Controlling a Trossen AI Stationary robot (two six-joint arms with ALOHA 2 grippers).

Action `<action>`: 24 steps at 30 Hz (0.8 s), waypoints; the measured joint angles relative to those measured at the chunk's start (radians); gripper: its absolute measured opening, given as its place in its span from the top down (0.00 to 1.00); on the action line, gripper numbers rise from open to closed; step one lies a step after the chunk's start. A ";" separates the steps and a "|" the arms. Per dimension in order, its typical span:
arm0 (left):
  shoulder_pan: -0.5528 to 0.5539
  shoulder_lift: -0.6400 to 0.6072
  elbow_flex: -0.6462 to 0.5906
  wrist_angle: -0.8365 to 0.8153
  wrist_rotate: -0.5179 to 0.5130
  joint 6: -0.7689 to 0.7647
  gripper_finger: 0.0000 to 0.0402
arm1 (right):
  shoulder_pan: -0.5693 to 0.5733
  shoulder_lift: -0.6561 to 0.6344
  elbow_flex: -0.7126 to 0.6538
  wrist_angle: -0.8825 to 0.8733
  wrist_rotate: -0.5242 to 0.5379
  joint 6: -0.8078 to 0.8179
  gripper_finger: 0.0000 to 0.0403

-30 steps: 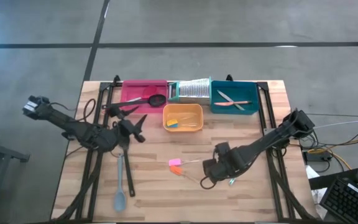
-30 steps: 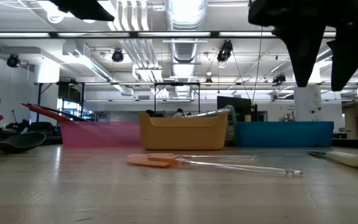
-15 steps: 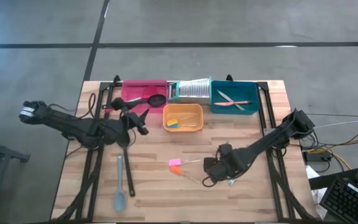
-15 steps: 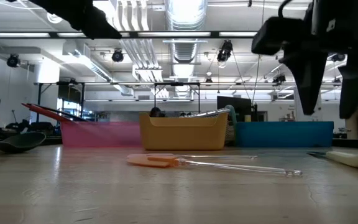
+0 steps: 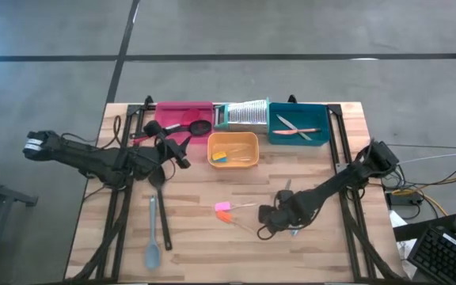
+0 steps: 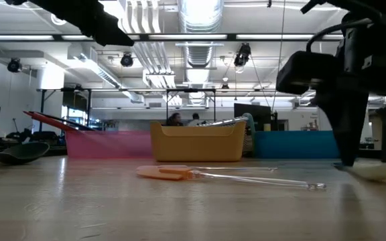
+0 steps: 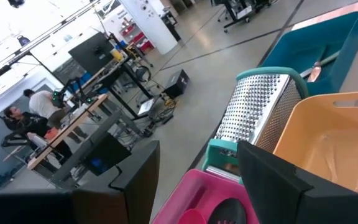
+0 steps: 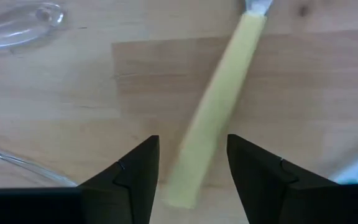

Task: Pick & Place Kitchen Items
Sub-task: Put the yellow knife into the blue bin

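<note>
A yellow-handled knife [image 8: 219,99] lies flat on the wooden table at the near right; its handle also shows in the low view [image 6: 379,171]. My right gripper [image 8: 191,140] is open and low over it, one finger on each side of the handle's free end. I cannot tell whether they touch it. In the high view my right gripper [image 5: 270,220] covers the knife's handle. My left gripper [image 5: 179,152] is open and empty in the air, beside the pink tray [image 5: 182,111], which holds a black ladle [image 5: 190,127].
A grey-blue spoon [image 5: 152,237] and a black spoon [image 5: 159,198] lie at the near left. Pink and orange pieces on clear handles [image 5: 224,210] lie mid-table. At the far edge stand an orange tray [image 5: 233,136], a silver grater [image 5: 244,115] and a teal tray [image 5: 320,127] with knives.
My right gripper has gone down to the table, its open fingers now on either side of the yellow handle. My left gripper has gone a little toward the far edge, nearer the pink tray, still open.
</note>
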 joint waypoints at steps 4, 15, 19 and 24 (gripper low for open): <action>0.000 0.000 0.000 0.000 0.002 -0.001 0.46 | -0.002 0.046 -0.006 0.036 -0.027 -0.018 0.58; 0.000 0.007 0.000 0.002 0.026 -0.001 0.46 | -0.002 0.131 0.062 -0.087 -0.103 -0.052 0.69; 0.000 0.007 0.000 0.001 0.025 -0.002 0.46 | 0.000 0.128 0.066 -0.162 -0.122 -0.058 0.76; 0.000 0.007 0.000 0.001 0.025 -0.001 0.46 | 0.001 0.128 0.064 -0.173 -0.133 -0.070 0.85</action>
